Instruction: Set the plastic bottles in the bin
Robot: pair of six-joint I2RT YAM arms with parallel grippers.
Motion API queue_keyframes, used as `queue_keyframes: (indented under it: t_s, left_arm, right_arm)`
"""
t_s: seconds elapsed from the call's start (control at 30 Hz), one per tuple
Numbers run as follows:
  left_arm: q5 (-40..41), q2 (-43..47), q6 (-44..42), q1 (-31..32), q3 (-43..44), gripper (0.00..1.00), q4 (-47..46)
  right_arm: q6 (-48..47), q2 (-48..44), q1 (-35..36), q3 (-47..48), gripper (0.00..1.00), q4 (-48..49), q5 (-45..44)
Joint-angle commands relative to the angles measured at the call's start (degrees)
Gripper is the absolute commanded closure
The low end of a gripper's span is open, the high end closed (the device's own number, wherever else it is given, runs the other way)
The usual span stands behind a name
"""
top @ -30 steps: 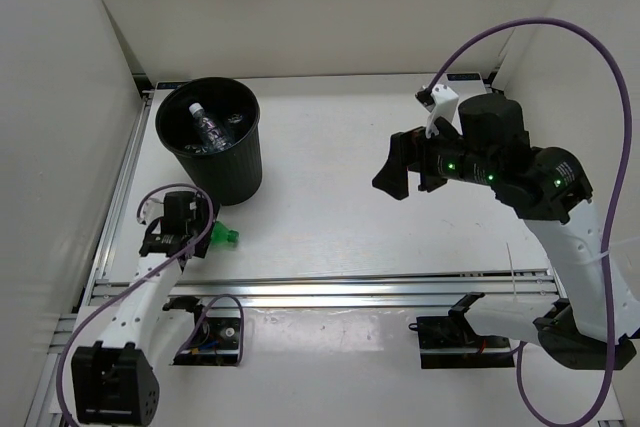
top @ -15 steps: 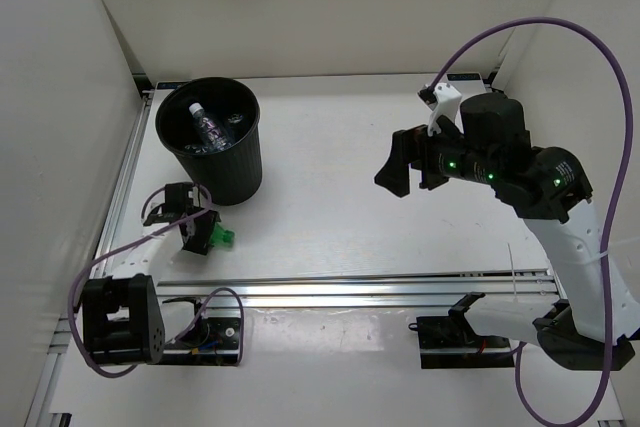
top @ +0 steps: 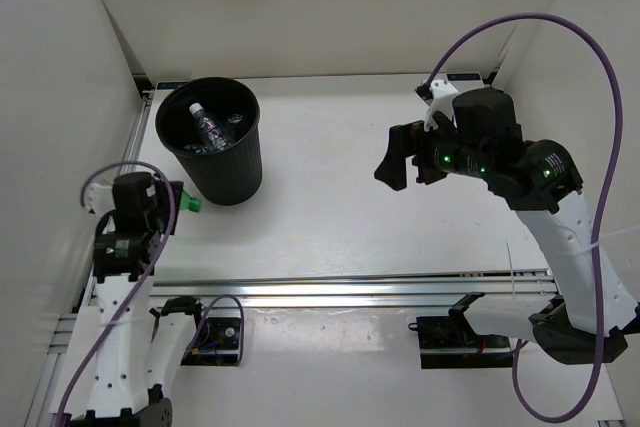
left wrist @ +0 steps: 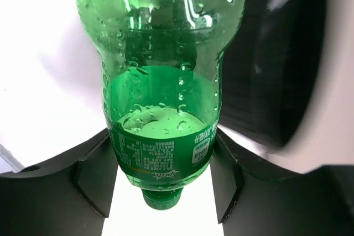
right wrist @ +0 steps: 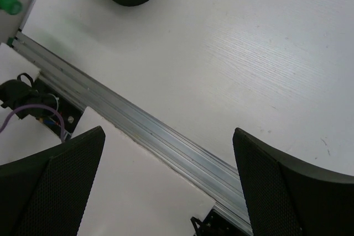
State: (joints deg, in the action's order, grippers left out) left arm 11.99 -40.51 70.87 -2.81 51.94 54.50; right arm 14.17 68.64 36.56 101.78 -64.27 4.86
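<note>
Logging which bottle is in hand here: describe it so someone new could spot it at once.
Start at the black bin in the far left corner of the table; beside its near side, the left gripper is shut on the green bottle. It is the only green one and the only bottle outside the bin; the clear bottles lie inside.

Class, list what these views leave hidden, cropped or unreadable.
Top view: the left end effector hides most of the green bottle; only its cap end shows.
Top view: the bin has a dark interior that obscures how many bottles lie inside.
Left wrist: the bottle's far end is cropped by the top edge; label print too small.
</note>
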Motion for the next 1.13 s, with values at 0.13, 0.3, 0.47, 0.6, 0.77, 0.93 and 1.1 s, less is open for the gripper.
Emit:
queue_keyframes:
  t_s: [0.13,0.3,0.47,0.6,0.77,0.93,1.1]
  left_arm:
    - [8.8,-14.2,-11.9,0.3,31.4,0.56,3.0]
    - [10.7,-30.8,-21.1,4.0,43.9,0.55,-2.1]
    - [10.0,-36.4,-22.4,8.0,47.4,0.11,-2.3]
    - [15.6,-32.4,-21.2,9.3,49.5,0.0,4.1]
    - [20.5,-18.3,-24.6,10.4,37.7,0.0,4.1]
    - [25.4,-0.3,-22.3,10.4,18.3,0.0,7.4]
    - [30.0,3.7,-22.8,10.4,11.4,0.0,14.2]
  right_arm:
    - [5.3,2.8,-2.4,-2.2,0.0,5.3,2.6]
    - [6.4,9.1,-4.5,2.9,0.0,4.8,7.6]
    - [6.9,9.8,-6.4,3.6,0.0,4.8,11.1]
    - [7.5,8.4,-9.5,0.2,0.0,4.8,15.4]
    - [12.1,5.8,-14.1,-8.7,0.0,5.7,25.4]
    - [13.9,1.0,-20.0,-17.7,0.0,10.6,31.3]
    - [13.6,-5.5,-24.9,-22.9,0.0,15.4,29.6]
